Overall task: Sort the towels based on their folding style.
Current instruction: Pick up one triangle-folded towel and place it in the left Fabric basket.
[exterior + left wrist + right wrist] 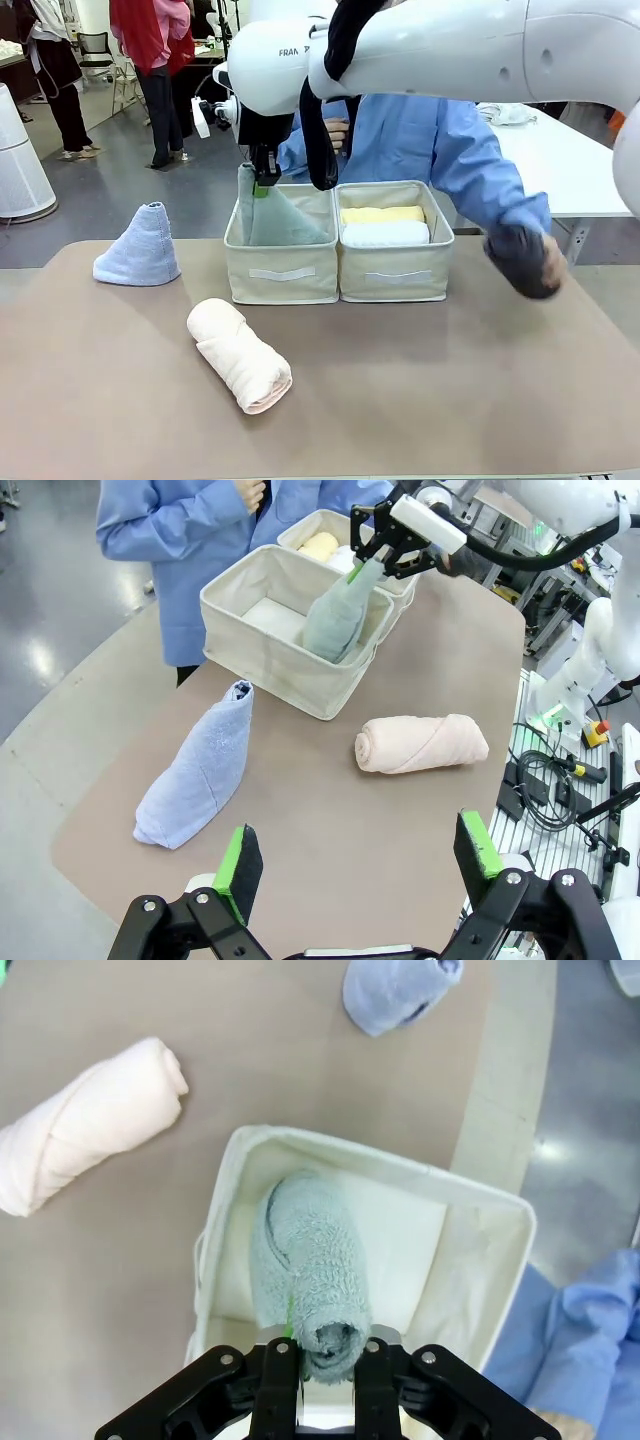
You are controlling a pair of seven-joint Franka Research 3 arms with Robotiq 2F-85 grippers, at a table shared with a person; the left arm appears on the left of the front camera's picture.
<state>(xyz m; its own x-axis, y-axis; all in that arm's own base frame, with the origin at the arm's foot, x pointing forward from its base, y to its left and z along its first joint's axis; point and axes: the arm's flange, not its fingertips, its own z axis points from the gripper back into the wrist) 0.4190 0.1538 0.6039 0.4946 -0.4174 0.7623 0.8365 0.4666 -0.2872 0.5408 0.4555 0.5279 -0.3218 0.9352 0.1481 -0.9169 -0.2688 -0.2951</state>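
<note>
lavender-blue cone [140,248], grey-green cone [278,218], pale pink roll [240,356], yellow roll [382,214], white roll [386,234] — beige bins [300,291].

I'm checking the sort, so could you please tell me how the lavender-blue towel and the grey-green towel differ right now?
The lavender-blue towel stands free on the table; the grey-green towel is inside the left bin. Nothing touches the lavender-blue one; the right gripper pinches the grey-green one's tip. Both are cone-shaped terry.

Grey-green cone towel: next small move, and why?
Probably open the right jaws: they pinch the grey-green cone towel by its tip, its base already down inside the left beige bin, while rolled towels lie in the other bin.
</note>
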